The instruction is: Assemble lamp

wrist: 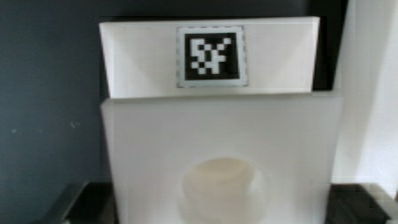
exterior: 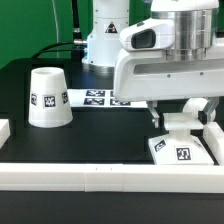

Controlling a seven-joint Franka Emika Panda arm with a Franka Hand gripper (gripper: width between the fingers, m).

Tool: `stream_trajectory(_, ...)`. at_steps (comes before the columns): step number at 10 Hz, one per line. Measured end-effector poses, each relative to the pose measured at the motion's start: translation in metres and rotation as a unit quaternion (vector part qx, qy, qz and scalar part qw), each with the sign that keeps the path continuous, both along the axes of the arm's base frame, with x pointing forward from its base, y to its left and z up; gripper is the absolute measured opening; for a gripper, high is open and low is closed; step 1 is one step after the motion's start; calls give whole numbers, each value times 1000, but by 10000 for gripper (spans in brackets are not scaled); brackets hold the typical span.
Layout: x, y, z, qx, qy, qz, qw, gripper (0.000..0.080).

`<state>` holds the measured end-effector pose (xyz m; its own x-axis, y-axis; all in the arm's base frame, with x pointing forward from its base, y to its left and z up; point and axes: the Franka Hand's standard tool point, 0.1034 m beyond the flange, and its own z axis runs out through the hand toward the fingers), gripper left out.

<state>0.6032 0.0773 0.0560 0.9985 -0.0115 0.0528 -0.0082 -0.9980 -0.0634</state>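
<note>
The white base block sits near the front wall at the exterior view's right, its tags facing the camera. My gripper is straight above it, with its dark fingers down either side of the block's upper part. In the wrist view the block fills the frame, with a tag on its far face and a pale round spot near the gripper. The fingers sit against its two sides with no gap showing. The tapered shade stands at the left, mouth down. The bulb is partly in view behind the base block.
The marker board lies on the black table behind, between the shade and my arm. A low white wall runs along the front edge, just in front of the base block. The robot's big white body stands at the back.
</note>
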Motion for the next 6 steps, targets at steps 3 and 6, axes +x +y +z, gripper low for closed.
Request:
stream_trajectory(3, 25, 6, 1, 3, -2, -1, 1000, 535)
stream_trajectory(6, 30, 6, 1, 4, -4, -1, 1000, 535)
